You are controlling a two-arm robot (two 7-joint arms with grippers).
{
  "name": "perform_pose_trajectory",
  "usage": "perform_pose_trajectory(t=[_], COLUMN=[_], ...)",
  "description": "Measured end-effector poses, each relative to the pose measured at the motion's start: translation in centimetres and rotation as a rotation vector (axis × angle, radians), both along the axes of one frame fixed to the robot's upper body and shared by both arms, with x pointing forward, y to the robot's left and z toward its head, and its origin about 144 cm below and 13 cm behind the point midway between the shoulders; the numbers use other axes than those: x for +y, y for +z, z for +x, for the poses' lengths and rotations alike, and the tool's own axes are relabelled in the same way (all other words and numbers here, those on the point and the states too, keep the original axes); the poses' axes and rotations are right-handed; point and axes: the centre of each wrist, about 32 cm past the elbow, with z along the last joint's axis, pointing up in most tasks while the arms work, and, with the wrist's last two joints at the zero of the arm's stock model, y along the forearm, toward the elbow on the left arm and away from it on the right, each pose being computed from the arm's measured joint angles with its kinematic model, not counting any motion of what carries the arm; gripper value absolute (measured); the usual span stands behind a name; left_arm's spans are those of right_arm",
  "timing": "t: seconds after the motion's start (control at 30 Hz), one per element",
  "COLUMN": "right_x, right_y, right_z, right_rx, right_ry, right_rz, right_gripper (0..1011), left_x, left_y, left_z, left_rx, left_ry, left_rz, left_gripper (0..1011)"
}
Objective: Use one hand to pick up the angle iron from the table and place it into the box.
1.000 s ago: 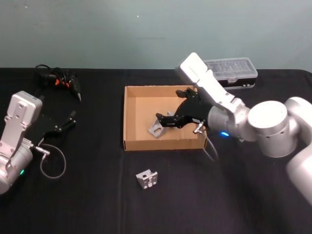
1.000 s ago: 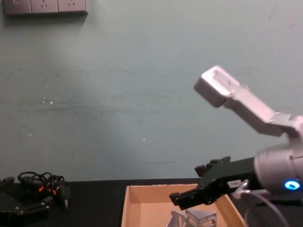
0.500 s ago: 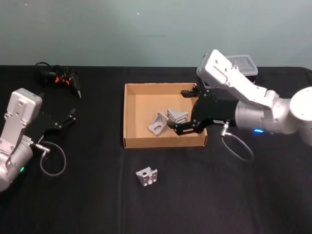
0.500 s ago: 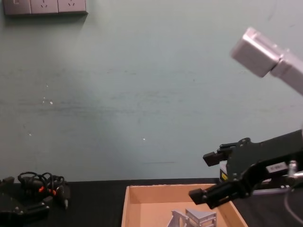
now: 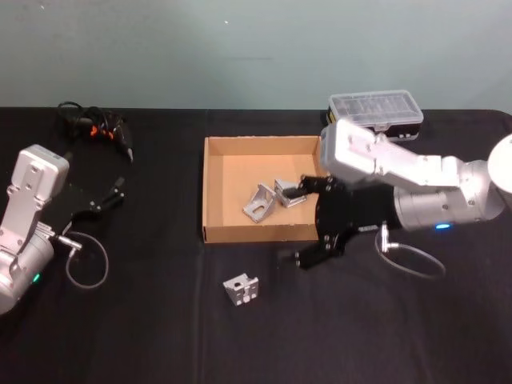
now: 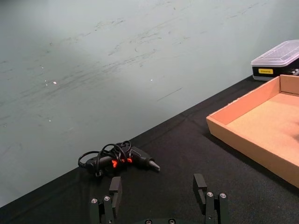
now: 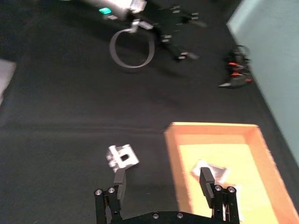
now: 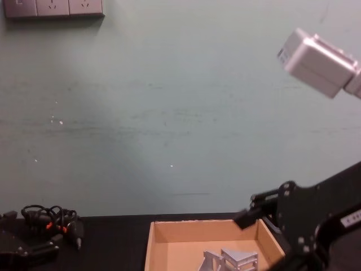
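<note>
Honestly, with the right pincer [image 7: 162,181] spread wide by the box [image 5: 213,192] front wall (left pincer [image 6: 158,186] idle, also apart), I'd centre it over the angle iron [image 5: 242,291] lying on the table [image 5: 160,328] just near-left of it — then squeeze.

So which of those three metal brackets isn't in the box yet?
The bracket lying alone on the black table, in front of the box; the other two sit together inside it.

The left arm [image 5: 30,196] and right arm [image 5: 416,172] are boxy silver-grey metal; the left gripper [image 5: 117,194] and right gripper [image 5: 298,224] are black and multi-part, with small silver screws [image 7: 98,192]; a thin grey cable [image 5: 106,268] loops from each wrist; a green light [image 7: 105,10] marks the left arm, a blue light [image 5: 438,226] the right.
</note>
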Motion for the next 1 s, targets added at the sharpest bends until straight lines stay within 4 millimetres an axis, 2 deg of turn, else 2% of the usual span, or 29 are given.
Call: perform_pose_trajectory(t=[0.33,1.0], right_x=[1.9,4.9], right_y=[-1.0,-3.2], right_z=[0.0,1.0], right_rx=[0.03,0.062], right_ry=[0.13,0.186], right_rz=[-0.11,-0.173], right_gripper=[1002,1003], left_x=[0.0,0.0], left_y=[0.0,0.0], left_z=[0.0,0.0], left_rx=[0.0,0.0], left_ry=[0.0,0.0], left_rz=[0.0,0.0], left_gripper=[1000,1000])
